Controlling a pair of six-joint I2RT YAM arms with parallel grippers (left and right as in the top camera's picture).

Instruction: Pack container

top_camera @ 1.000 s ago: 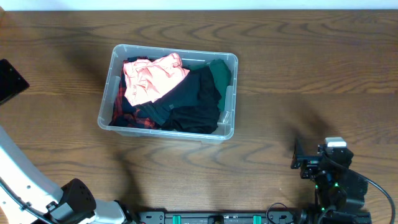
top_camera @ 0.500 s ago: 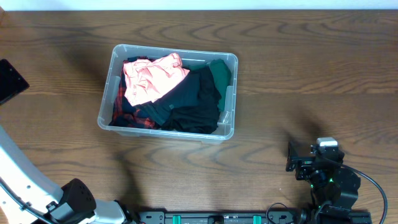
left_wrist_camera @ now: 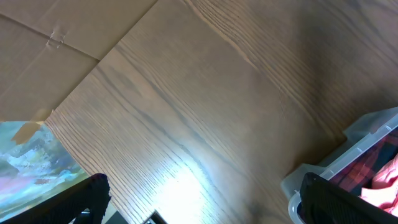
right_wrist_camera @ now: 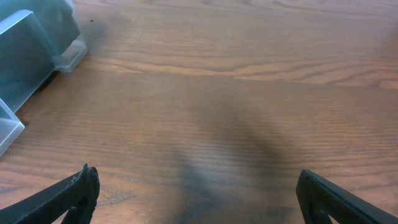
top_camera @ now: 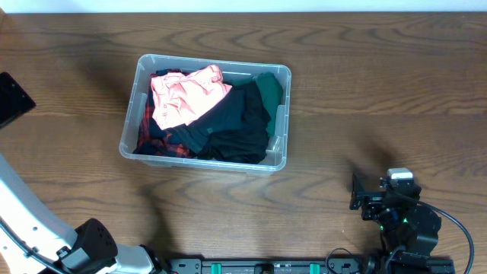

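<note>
The clear plastic container (top_camera: pixel 283 114) stands left of the table's middle. It holds folded clothes: a pink garment (top_camera: pixel 186 95), black ones (top_camera: pixel 232 125), a green one (top_camera: pixel 270 87) and a red plaid one (top_camera: pixel 148 129). One corner of it shows in the left wrist view (left_wrist_camera: pixel 357 152) and in the right wrist view (right_wrist_camera: pixel 25 50). My left gripper (left_wrist_camera: pixel 202 202) is open and empty over bare wood at the front left. My right gripper (right_wrist_camera: pixel 196 193) is open and empty, low at the front right, well away from the container.
Part of my raised left gripper shows at the left edge. In the left wrist view, brown cardboard (left_wrist_camera: pixel 56 43) lies beyond the table edge. Bare wooden tabletop (top_camera: pixel 380 91) surrounds the container.
The right arm drew back a little toward the front edge and to the left, then held still. The container and clothes have not moved.
</note>
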